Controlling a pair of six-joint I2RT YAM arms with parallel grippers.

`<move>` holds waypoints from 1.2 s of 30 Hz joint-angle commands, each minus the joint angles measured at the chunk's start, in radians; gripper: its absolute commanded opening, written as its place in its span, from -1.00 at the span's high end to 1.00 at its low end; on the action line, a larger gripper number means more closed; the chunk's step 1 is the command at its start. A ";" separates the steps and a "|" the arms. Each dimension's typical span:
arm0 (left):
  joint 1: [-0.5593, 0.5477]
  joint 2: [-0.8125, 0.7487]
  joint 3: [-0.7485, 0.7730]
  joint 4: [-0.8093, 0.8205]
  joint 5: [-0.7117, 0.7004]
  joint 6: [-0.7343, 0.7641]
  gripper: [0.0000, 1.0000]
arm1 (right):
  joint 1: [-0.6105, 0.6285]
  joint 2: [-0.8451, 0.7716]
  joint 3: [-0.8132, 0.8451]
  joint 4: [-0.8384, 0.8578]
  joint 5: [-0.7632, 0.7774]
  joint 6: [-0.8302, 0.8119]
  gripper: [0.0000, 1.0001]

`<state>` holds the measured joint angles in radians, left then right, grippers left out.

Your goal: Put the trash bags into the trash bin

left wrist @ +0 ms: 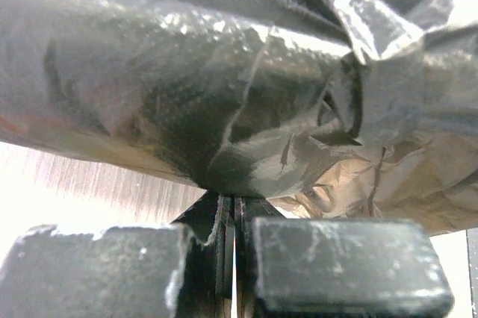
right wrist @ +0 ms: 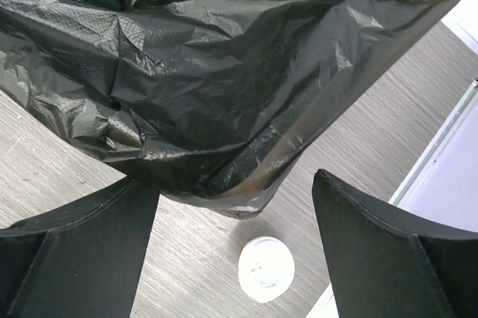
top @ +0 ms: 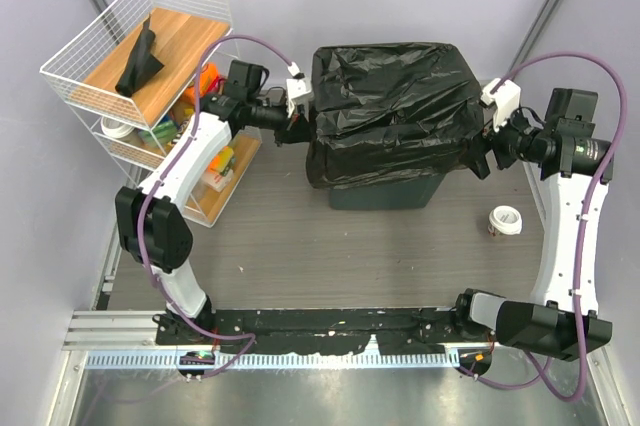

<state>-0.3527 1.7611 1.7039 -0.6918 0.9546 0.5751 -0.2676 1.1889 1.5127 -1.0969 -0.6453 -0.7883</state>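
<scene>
Left wrist alone shows left gripper (left wrist: 235, 212) pinching trash bag (left wrist: 224, 72); right gripper (right wrist: 228, 178) spread.

The left arm (top: 190, 161) and right arm (top: 570, 211) are reaching forward, elbows bent; the left claw (left wrist: 235, 258) is pinching the bag (left wrist: 224, 86), and the right claw (right wrist: 235, 258) is gaping wide.

trash bags: two, a crinkled sack (top: 390, 96) and a folded bag (top: 140, 58)
trash bin (top: 385, 194): one
wire shelf rack (top: 90, 96): one
small white cup (top: 505, 220): one
</scene>
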 commanded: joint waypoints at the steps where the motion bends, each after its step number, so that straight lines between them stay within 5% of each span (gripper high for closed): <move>1: 0.000 -0.058 -0.026 0.015 0.026 -0.001 1.00 | 0.002 -0.002 -0.008 0.049 -0.092 -0.049 -0.60; 9: -0.002 -0.091 -0.098 0.098 -0.002 -0.064 1.00 | 0.001 -0.015 -0.095 0.055 -0.131 -0.060 0.51; 11: -0.005 -0.091 -0.105 0.121 -0.020 -0.099 1.00 | 0.002 -0.026 -0.120 0.052 -0.116 -0.068 0.95; 36: -0.065 -0.181 -0.424 0.502 -0.212 -0.351 1.00 | -0.001 -0.146 -0.445 0.278 -0.010 0.020 0.97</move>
<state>-0.3996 1.6203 1.3003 -0.2825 0.7692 0.2611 -0.2684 1.0706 1.0943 -0.8639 -0.6769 -0.7864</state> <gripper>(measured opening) 0.011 0.028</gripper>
